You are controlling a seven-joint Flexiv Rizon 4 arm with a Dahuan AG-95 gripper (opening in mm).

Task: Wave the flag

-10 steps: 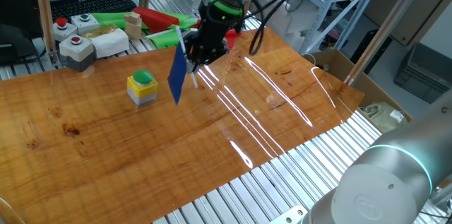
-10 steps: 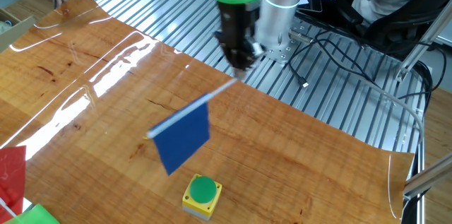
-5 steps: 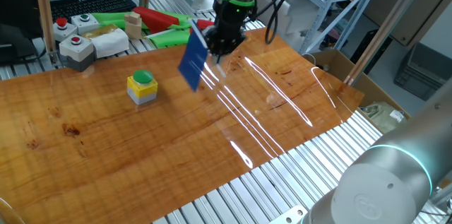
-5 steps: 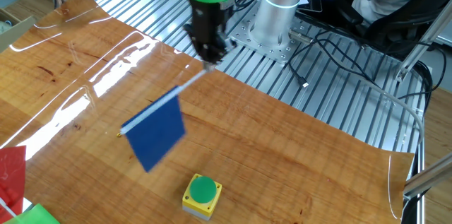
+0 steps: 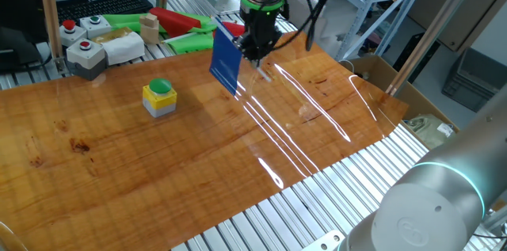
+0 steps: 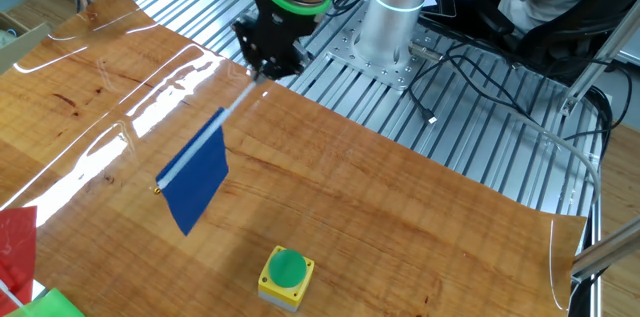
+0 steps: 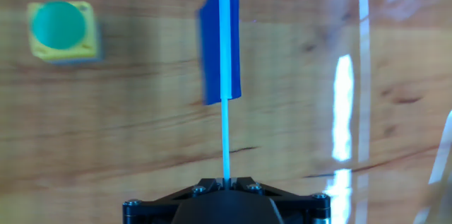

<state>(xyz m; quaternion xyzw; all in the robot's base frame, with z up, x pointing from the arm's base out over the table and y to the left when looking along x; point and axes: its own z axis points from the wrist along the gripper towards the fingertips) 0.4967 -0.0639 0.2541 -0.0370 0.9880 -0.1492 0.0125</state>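
Observation:
The flag is a small dark-blue cloth on a thin white stick, held in the air above the wooden table. It shows in the other fixed view and in the hand view, where the stick runs straight up from the jaws. My gripper is shut on the bottom end of the stick; it also shows in the other fixed view and at the bottom of the hand view. The cloth hangs over the table, apart from the yellow button box.
A yellow box with a green button stands on the wooden table, also in the other fixed view. Green and red flat pieces, a grey button box and a keyboard lie at the back. A cardboard box sits right.
My gripper has swung the flag sideways across the table, away from the yellow button box, and the cloth has turned with the stick.

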